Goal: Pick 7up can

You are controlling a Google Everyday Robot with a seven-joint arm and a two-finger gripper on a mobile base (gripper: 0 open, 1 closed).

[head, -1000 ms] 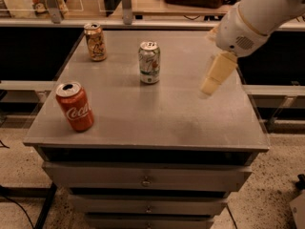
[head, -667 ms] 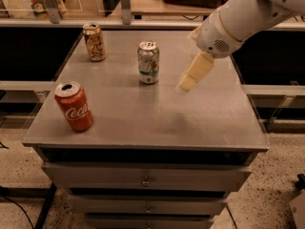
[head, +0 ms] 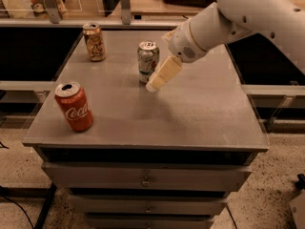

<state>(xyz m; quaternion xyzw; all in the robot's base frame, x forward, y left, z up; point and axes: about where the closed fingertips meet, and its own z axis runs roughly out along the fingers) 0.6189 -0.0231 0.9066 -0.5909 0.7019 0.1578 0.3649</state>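
Observation:
The 7up can (head: 147, 61), silvery-white with green markings and a silver top, stands upright near the middle back of the grey cabinet top (head: 190, 109). My gripper (head: 153, 86) hangs from the white arm that reaches in from the upper right. Its cream-coloured finger (head: 163, 74) slants down to the left, and its tip sits just right of the can's base and close to it. The gripper holds nothing.
A red Coca-Cola can (head: 74, 106) stands near the front left corner. A gold-tan can (head: 94, 42) stands at the back left. The cabinet has drawers below (head: 145, 180). Dark shelving and a counter lie behind.
The arm has swung left across the cabinet top, bringing the gripper from well right of the 7up can to just beside it. The cans have not moved.

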